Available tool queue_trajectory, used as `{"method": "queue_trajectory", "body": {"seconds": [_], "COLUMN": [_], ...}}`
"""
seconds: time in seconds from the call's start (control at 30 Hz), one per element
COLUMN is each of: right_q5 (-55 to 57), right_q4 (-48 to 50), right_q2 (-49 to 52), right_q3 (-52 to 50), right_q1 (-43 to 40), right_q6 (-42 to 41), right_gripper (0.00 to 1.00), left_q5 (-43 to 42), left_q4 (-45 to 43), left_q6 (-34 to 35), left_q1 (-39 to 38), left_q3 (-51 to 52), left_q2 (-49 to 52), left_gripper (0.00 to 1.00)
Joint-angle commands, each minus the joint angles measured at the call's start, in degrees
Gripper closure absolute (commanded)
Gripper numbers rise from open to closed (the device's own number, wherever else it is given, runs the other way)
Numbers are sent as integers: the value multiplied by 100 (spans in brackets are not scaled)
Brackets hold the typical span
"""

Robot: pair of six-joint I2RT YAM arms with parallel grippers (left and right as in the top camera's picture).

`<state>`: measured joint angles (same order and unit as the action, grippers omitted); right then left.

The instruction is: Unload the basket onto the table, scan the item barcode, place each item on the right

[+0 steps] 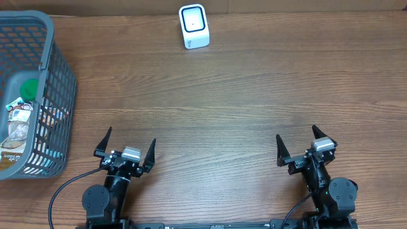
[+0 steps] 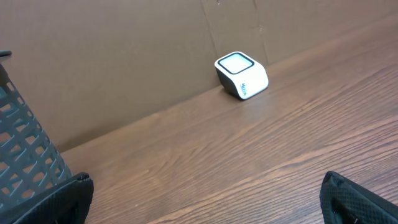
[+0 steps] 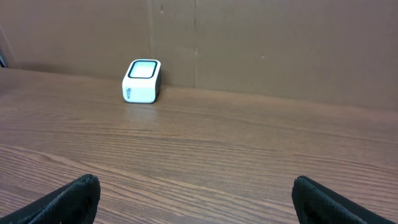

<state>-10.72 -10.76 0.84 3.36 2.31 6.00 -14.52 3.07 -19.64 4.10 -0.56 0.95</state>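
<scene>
A small white barcode scanner [image 1: 193,26] with a pale, dark-rimmed window on top stands at the far middle of the wooden table; the left wrist view [image 2: 242,75] and the right wrist view [image 3: 142,81] both show it against the cardboard wall. Several packaged items [image 1: 20,124] lie in the grey basket [image 1: 58,83] at the far left. My left gripper [image 1: 130,142] hovers near the front edge, open, nothing between its fingers. My right gripper [image 1: 296,141] hovers at the front right, open as well and holding nothing. Both are far from the scanner, but the left one is close to the basket.
A brown cardboard wall [image 3: 261,43] closes off the far edge of the table. The basket's grey mesh side [image 2: 22,162] shows at the left of the left wrist view, close to the left finger. Bare wood [image 1: 222,108] lies between the grippers and the scanner.
</scene>
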Motion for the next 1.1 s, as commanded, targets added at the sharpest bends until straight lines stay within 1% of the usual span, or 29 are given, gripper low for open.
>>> {"method": "queue_trajectory", "body": {"seconds": [0.0,0.77,0.9,0.93,1.07], "right_q5": [-28,-31,-31,-31,-31], "right_q4": [20,22,20,22,20], "right_q2": [-68,-68,-68,-68,-68], "right_q3": [-9,-9,-9,-9,-9], "right_q1": [24,24,24,24,24], "right_q6": [7,9,9,7,9], "right_gripper": [0,0,0,0,0], "left_q5": [7,2,-496,-498,-431], "left_q4": [-4,-28,-48,-17,-52], "left_q6": [79,83,358,376,817], "left_q1": [-15,-15,-15,-15,-15], "left_q3": [28,28,28,28,17], "left_q2": [-70,-70,-70,-63,-26], "left_gripper": [0,1,0,0,0]}}
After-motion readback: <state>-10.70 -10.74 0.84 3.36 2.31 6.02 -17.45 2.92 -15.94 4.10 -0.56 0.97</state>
